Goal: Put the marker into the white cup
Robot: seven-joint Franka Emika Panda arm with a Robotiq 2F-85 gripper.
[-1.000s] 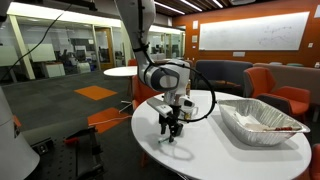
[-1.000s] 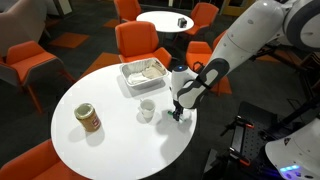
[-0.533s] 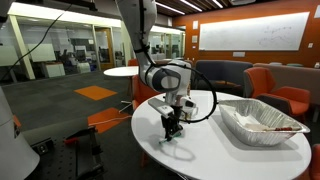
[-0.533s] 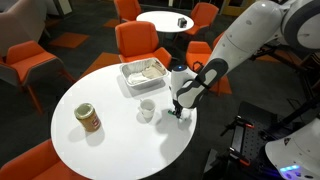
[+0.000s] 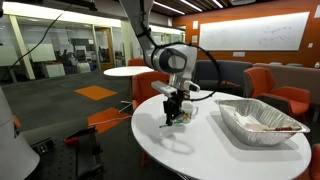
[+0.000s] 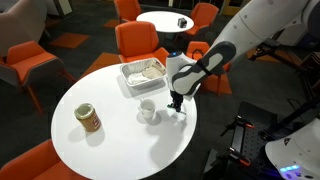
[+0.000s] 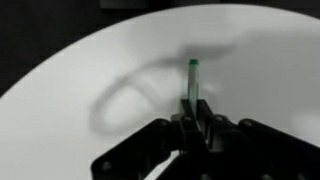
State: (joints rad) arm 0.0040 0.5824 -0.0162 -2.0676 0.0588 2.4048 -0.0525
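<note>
The green marker [image 7: 192, 80] is pinched between my gripper's [image 7: 195, 118] fingers and pokes out past the fingertips in the wrist view. My gripper [image 6: 177, 103] is shut on it and hangs a little above the round white table [image 6: 110, 145], near its edge. In an exterior view the marker [image 5: 168, 120] slants down out of the gripper [image 5: 174, 113]. The white cup [image 6: 148, 110] stands on the table just beside the gripper, a short way apart. It does not show in the wrist view.
A foil tray [image 6: 143, 73] lies on the table beyond the cup, also seen as the foil tray [image 5: 260, 120]. A brownish can [image 6: 89, 118] stands on the opposite side of the table. Orange chairs [image 6: 140, 40] ring the table.
The jaws closed on the marker at the table surface. The arm then rose, lifting the marker off the table.
</note>
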